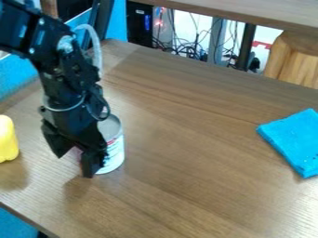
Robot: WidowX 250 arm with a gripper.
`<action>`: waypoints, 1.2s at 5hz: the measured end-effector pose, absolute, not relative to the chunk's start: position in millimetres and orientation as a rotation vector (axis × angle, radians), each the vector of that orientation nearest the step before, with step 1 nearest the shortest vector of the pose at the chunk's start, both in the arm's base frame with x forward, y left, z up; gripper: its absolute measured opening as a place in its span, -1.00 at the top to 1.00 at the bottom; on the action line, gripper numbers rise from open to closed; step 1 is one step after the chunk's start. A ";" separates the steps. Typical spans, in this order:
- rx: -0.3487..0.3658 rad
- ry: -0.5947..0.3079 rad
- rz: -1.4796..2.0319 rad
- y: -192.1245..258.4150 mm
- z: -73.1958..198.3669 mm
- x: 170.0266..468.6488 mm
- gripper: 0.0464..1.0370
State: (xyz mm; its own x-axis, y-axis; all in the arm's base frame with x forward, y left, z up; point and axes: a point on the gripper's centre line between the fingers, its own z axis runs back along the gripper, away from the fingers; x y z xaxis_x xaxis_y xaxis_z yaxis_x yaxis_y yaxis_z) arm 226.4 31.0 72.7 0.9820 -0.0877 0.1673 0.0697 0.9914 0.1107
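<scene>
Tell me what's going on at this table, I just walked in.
A black robot arm has its gripper down low over the wooden table, right by an upright can. Its fingers look spread apart, and I can't tell whether they touch the can. A yellow object sits at the left edge of the view, and a folded blue cloth lies over on the right.
</scene>
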 end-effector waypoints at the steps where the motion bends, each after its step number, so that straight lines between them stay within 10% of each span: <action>1: 0.094 -0.198 -0.105 11.8 77.4 243.0 -0.93; 6: 0.027 -0.250 -0.096 -28.9 77.6 333.5 -0.93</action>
State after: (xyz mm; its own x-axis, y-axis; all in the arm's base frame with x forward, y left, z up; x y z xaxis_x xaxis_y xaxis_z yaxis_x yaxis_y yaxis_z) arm 333.5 -28.9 77.6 0.9644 -0.0985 0.2454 0.0917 0.9950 0.0390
